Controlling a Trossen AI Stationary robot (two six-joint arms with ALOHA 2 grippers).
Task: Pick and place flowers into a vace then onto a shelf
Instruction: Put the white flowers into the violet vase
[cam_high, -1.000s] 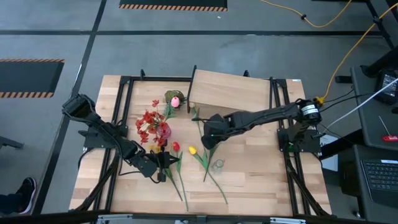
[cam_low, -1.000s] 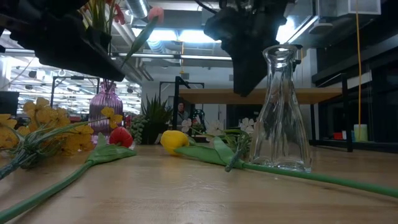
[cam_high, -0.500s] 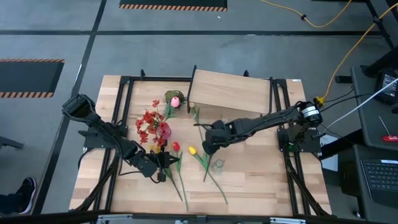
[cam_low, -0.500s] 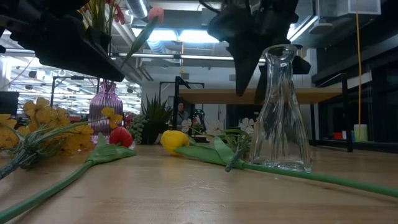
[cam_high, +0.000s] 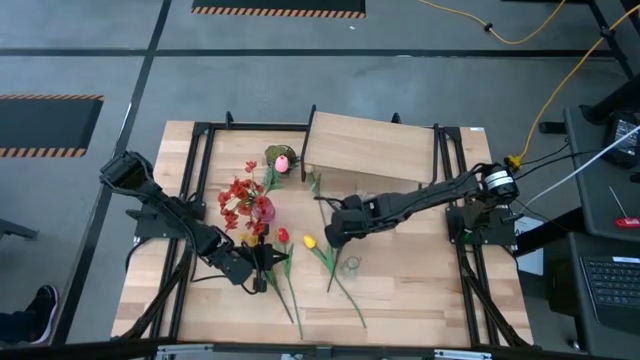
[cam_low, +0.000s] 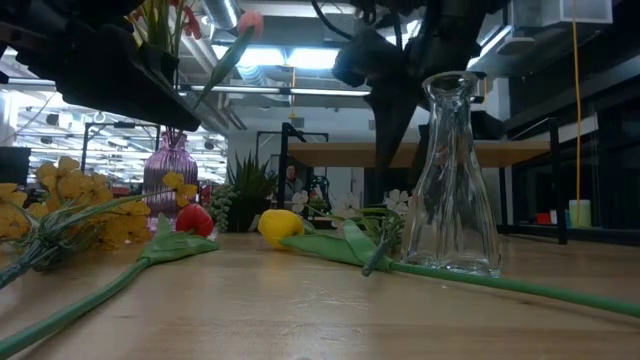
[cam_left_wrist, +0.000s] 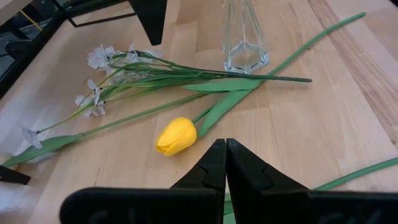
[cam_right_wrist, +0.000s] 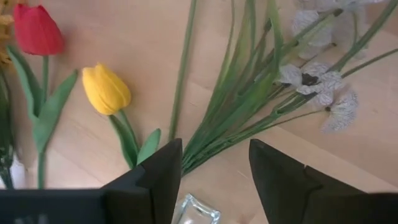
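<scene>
Right, R gripper is about half open over the white blossoms lying beside the clear vase; should drop straight onto the stems. L gripper is pinched closed, empty.

One camera looks straight down; one level along the light-wood worktop. Both close wrist cameras share the yellow tulip bud lying just ahead.

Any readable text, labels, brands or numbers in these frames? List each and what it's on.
None readable. The flowers, clear glass vase, purple vase, shelf and both arms carry no visible lettering. Anything in the room behind the table in the low view is too small to make out.
</scene>
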